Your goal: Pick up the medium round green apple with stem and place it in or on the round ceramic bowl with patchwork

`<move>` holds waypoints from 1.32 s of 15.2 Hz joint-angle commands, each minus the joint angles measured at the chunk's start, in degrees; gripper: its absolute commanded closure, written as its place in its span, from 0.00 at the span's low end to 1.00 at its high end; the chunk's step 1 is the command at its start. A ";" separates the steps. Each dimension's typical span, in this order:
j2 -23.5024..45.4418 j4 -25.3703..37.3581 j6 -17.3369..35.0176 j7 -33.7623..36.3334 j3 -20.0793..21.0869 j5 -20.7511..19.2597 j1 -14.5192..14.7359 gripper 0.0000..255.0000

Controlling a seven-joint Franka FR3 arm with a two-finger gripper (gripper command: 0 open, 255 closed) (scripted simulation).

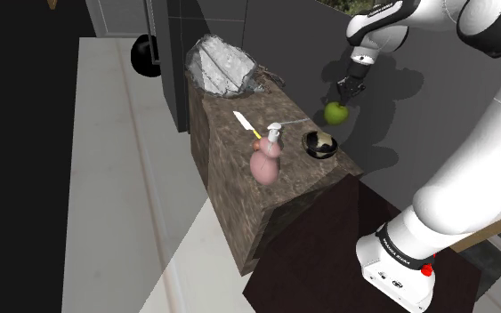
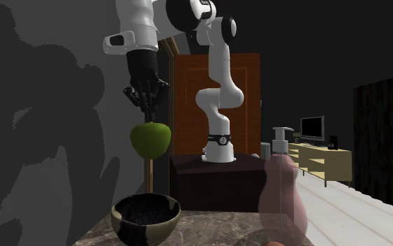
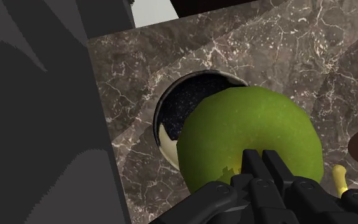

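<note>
Risk: the hand [image 2: 148,113] pinches only the crown of the green apple [image 2: 151,138], fingers nearly together, so the hold looks slight and a jolt could shed it. The apple hangs well above the bowl [image 2: 146,216] and, by the wrist view, off the bowl's centre. Released here, it might strike the rim and roll across the bench [image 1: 239,178]. The apple sits directly beneath the hand, touching its fingertips.
</note>
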 commanded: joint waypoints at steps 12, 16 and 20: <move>5.34 -3.37 8.32 -1.90 0.81 2.44 -0.66 1.00; 7.26 -4.02 10.77 -2.53 1.20 3.33 -0.93 1.00; 9.32 -4.47 13.14 -3.19 1.66 4.27 -1.25 1.00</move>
